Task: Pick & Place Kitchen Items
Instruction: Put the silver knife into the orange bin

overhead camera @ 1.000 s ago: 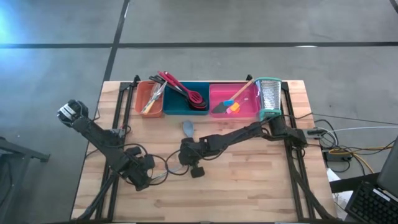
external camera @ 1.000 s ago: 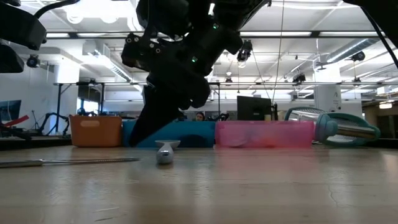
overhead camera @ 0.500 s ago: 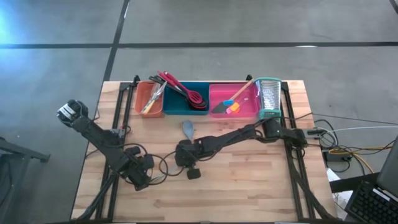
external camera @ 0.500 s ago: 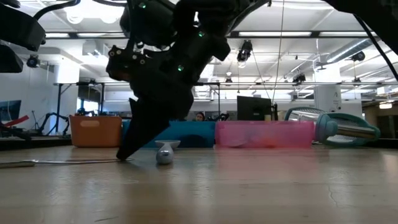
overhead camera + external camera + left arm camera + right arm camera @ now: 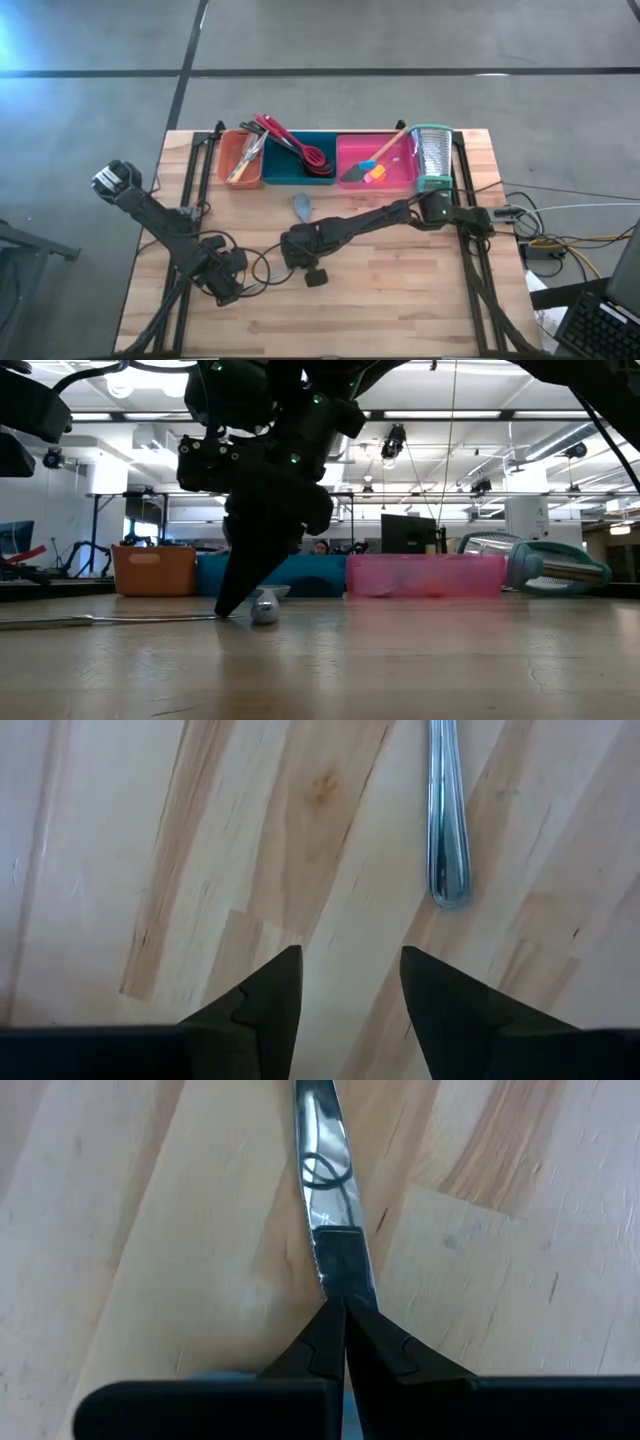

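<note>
No brand, label or legible writing was visible on any item.

The right gripper [image 5: 343,1315] stood at the centre of the table [image 5: 400,310], tips down on the wood. Its fingers were pressed together, touching the end of the blade of a table knife [image 5: 328,1200] where it lay flat on the surface; the blade ran on away from the fingertips. In the low view the knife [image 5: 120,619] extended flat along the tabletop from the fingertips toward 9 o'clock.

The left gripper [image 5: 345,985] hung over the table at about 8 o'clock from centre, fingers apart with nothing between them. The rounded end of a metal handle [image 5: 447,815] lay on the wood ahead of it, not touched.

A small grey tool [image 5: 303,207] lay alone at about 12 o'clock from the right gripper, just beside it in the low view.

Along the 12 o'clock edge stood three trays side by side: the orange tray [image 5: 225,160], the teal tray [image 5: 275,170] holding red and black long-handled utensils [image 5: 295,147], and the pink tray [image 5: 355,155] holding a spatula [image 5: 375,160]. A box grater [image 5: 432,155] lay at the 3 o'clock end of the row.

Bare wood lay open from 4 to 7 o'clock, up to the near edge.
</note>
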Motion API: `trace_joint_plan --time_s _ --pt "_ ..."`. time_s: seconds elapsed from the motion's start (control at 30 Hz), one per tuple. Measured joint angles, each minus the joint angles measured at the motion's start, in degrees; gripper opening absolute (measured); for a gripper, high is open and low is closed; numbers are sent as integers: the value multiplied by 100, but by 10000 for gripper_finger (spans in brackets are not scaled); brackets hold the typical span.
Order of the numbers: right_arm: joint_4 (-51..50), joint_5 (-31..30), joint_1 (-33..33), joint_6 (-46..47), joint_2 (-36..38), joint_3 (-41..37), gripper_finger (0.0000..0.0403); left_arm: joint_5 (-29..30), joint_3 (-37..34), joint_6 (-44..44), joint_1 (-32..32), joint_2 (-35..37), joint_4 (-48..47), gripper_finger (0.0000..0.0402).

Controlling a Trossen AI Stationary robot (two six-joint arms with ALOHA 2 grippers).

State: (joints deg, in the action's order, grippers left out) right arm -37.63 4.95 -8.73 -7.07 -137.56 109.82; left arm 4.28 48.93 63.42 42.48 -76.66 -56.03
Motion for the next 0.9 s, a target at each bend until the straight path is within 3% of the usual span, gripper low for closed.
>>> trace_joint_plan --time_s 0.4,0.9 --pt "4 133 -7 66 20 -70 8 131 0 -33 0 0 10 175" --pt "-24 157 -11 66 20 -72 8 330 -163 -402 0 -11 916 175"
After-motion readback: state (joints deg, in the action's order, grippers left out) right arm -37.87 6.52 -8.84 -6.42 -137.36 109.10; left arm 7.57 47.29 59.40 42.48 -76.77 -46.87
